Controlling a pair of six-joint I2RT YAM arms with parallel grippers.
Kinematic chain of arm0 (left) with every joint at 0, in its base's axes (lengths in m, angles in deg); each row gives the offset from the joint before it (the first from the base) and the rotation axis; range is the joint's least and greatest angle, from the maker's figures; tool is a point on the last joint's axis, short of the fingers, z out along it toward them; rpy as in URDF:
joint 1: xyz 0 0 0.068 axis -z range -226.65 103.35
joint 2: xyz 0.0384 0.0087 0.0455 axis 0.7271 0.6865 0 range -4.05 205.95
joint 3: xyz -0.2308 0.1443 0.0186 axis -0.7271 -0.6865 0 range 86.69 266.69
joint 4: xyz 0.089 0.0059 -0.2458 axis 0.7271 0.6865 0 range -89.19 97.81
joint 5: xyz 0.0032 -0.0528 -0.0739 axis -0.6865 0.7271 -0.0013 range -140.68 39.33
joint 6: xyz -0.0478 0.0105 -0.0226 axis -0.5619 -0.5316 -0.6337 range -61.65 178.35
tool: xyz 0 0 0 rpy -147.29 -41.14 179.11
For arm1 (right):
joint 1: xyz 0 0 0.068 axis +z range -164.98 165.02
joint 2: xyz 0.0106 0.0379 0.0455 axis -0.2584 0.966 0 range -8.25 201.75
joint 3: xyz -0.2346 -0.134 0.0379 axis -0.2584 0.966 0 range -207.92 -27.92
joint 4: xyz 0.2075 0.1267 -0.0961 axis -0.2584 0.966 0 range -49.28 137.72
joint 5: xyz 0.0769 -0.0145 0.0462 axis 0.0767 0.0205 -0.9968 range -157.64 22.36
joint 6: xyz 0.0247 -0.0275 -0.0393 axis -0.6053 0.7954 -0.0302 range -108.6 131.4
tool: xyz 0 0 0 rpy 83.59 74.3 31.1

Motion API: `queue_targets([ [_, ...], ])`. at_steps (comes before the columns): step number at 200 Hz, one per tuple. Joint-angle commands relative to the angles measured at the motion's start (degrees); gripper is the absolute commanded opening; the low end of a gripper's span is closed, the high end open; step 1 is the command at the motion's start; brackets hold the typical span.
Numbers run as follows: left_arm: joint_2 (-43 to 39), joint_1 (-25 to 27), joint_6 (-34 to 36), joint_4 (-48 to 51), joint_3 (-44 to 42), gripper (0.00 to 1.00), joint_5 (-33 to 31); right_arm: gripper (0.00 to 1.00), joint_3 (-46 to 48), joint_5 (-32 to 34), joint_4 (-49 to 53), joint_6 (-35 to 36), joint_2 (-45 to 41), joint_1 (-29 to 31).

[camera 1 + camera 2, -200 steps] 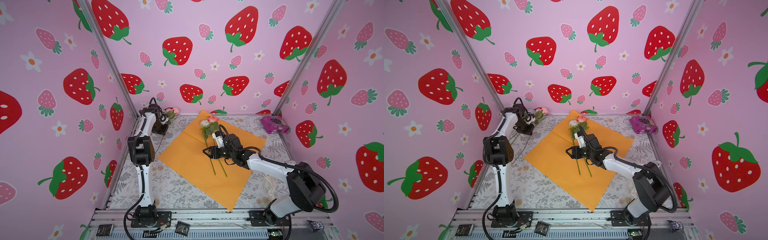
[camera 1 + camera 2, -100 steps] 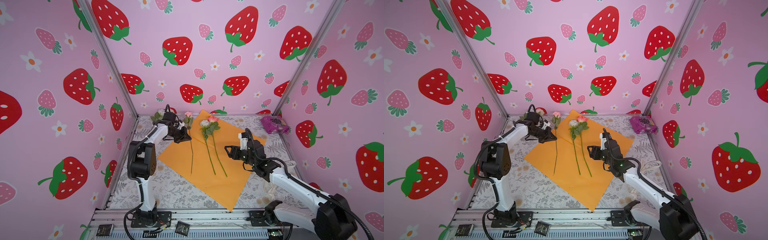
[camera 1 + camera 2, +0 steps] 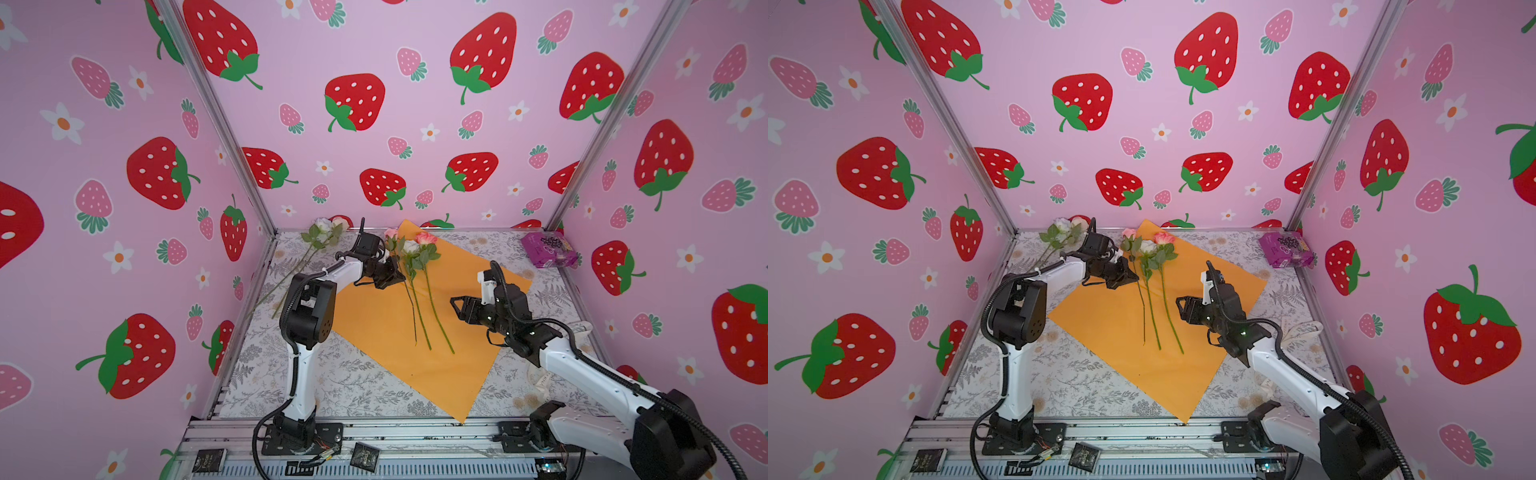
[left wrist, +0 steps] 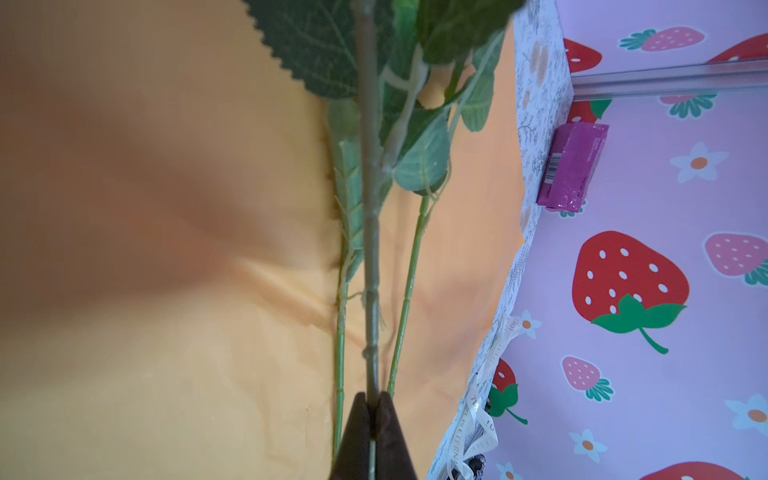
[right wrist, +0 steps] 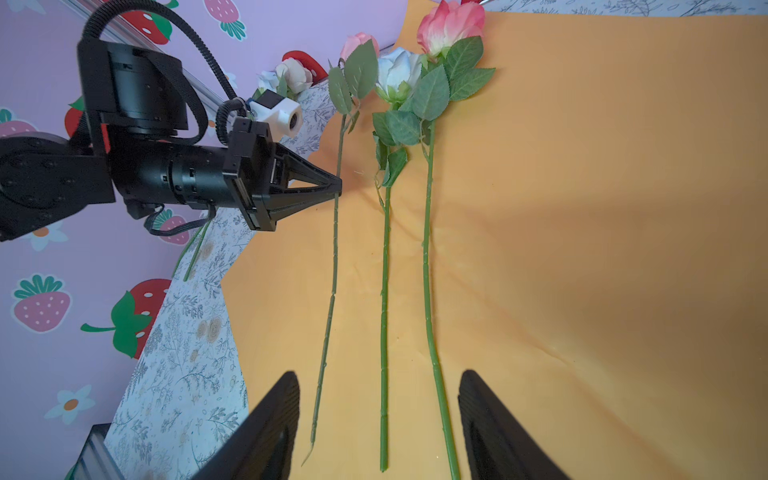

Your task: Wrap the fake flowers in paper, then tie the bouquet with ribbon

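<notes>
where orange paper (image 5: 582, 249) lies flat, roses (image 5: 384, 291) align.

Matt orange paper (image 3: 374, 328) (faintly creased)

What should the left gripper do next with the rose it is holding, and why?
Probably open and release it. The left gripper is shut on the pink rose, whose stem stretches over the orange paper beside the white rose; two more roses wait off the paper.
</notes>
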Motion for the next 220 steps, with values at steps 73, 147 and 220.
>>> queue_targets([
  [73, 5.0, 1.7, 4.1, -0.1, 1.8, 0.2, -0.7, 0.64, -0.4, -2.1, 0.2, -0.6, 3.2, 0.1],
  [147, -1.5, 2.6, 4.7, 1.8, -1.7, 0.31, -0.3, 0.64, -1.1, -2.6, 0.0, -0.4, 4.3, 0.1],
  [220, -12.9, -5.1, 24.5, 20.6, -1.1, 0.44, -12.6, 0.64, -0.9, -10.3, -7.9, 1.2, 6.0, 0.3],
])
